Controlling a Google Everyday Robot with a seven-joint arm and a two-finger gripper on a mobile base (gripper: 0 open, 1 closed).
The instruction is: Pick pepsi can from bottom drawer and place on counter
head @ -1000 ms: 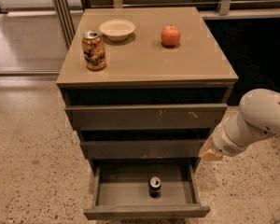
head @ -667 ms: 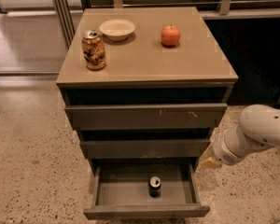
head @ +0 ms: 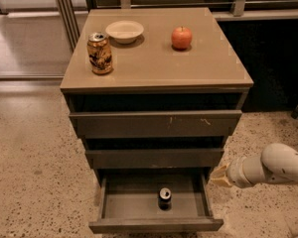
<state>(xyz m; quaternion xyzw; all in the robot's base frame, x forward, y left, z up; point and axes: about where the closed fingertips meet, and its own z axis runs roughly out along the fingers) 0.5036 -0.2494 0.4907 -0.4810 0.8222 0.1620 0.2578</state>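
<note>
The pepsi can [head: 164, 198] stands upright in the open bottom drawer [head: 124, 205], near its middle, silver top up. The counter [head: 154, 58] is the tan glossy top of the drawer cabinet. My gripper [head: 218, 176] is at the end of the white arm coming in from the right, just outside the drawer's right side, above floor level and to the right of the can. It holds nothing that I can see.
On the counter stand a gold-and-brown patterned can [head: 99, 53] at the left, a white bowl [head: 124, 31] at the back and a red apple [head: 181, 37] at the back right. The two upper drawers [head: 154, 125] are closed. Speckled floor surrounds the cabinet.
My arm has dropped lower, so the gripper now sits beside the bottom drawer's right edge. The can and counter objects have not moved.
</note>
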